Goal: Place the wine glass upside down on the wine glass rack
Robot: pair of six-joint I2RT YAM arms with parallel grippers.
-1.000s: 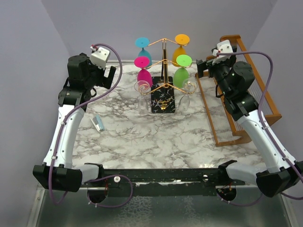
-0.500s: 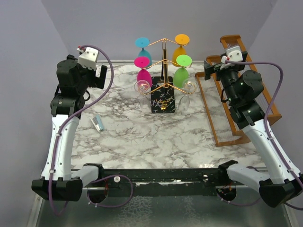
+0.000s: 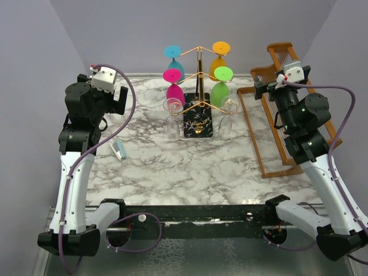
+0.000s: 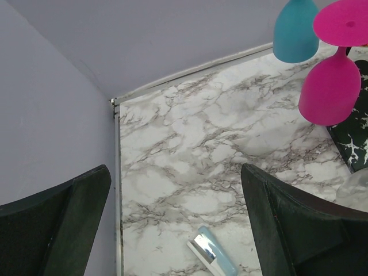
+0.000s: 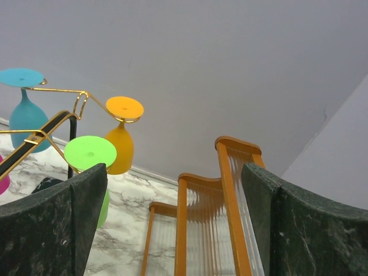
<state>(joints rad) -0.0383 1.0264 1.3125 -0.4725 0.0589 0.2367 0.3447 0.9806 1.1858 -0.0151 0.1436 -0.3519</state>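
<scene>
Six glasses are shown hung foot-up on the wine glass rack (image 3: 198, 123). A blue glass (image 3: 172, 54) and an orange glass (image 3: 221, 52) are carried on the top tier, and a pink glass (image 3: 172, 80) and a green glass (image 3: 221, 77) on the tier below. The left clear glass (image 3: 172, 109) and the right clear glass (image 3: 229, 106) are carried on the lowest arms, one on each side of the post. No loose glass is seen on the marble table (image 3: 190, 167), so the wine glass of the task is taken to be one of the hung ones; which cannot be told.

The left gripper (image 3: 122, 99) is held high toward the far left corner, well apart from the rack, with its jaws spread wide and nothing between them. The right gripper (image 3: 260, 87) is likewise spread and empty, poised over the brown wooden rack (image 5: 225, 172) to the right of the gold stand.

The hanging step is judged complete. The next move calls only for both arms to be kept clear of the scroll arms, since a brush against the wire could shake a glass loose.
</scene>
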